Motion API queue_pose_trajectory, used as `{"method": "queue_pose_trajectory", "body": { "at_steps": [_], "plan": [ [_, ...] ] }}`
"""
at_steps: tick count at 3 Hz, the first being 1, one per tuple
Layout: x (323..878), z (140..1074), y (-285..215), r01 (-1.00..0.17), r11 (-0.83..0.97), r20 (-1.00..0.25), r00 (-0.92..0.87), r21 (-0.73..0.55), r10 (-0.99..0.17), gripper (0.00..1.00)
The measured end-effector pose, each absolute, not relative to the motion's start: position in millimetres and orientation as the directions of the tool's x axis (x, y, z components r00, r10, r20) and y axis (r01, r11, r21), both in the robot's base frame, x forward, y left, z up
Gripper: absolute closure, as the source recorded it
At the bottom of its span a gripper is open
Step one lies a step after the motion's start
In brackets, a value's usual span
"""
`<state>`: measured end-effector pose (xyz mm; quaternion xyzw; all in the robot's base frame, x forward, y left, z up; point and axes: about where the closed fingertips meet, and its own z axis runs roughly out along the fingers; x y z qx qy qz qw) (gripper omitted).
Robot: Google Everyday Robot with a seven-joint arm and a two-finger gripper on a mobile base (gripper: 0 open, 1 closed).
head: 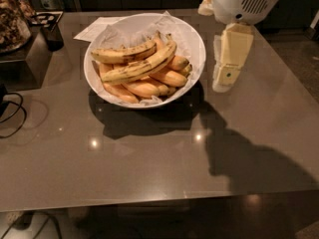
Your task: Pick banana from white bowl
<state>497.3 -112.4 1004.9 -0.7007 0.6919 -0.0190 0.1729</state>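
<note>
The banana, a pair of long pale-yellow speckled bananas (141, 66), lies on top of several shorter orange-toned bananas (149, 87) in the white bowl (198, 40). The bowl is lined with crumpled white paper and stands at the back middle of the brown table. My gripper (223, 83) hangs from the white arm housing (246, 1), pointing down just right of the bowl's right rim. It is well above the tabletop, apart from the bananas, and holds nothing that I can see.
The glossy brown table (149, 158) has its front edge near the bottom of the view. A dark box (27, 59), a black cup (51, 34) and a black cable (12, 116) sit at the left. A sheet of paper (94, 29) lies behind the bowl.
</note>
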Motion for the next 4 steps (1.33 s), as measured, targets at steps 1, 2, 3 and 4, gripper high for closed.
{"method": "queue_pose_trajectory", "body": {
  "at_steps": [1,2,3,4],
  "plan": [
    [509,1000,-94,-0.966,-0.032,-0.225,0.091,-0.255,-0.97,0.0],
    [518,996,-81,-0.967,-0.067,-0.231,0.126,-0.244,-0.965,0.0],
    [523,995,-71,-0.966,-0.102,-0.235,0.159,-0.239,-0.959,0.02],
    [529,999,-60,-0.958,-0.142,-0.228,0.2,-0.248,-0.953,0.01]
  ]
}}
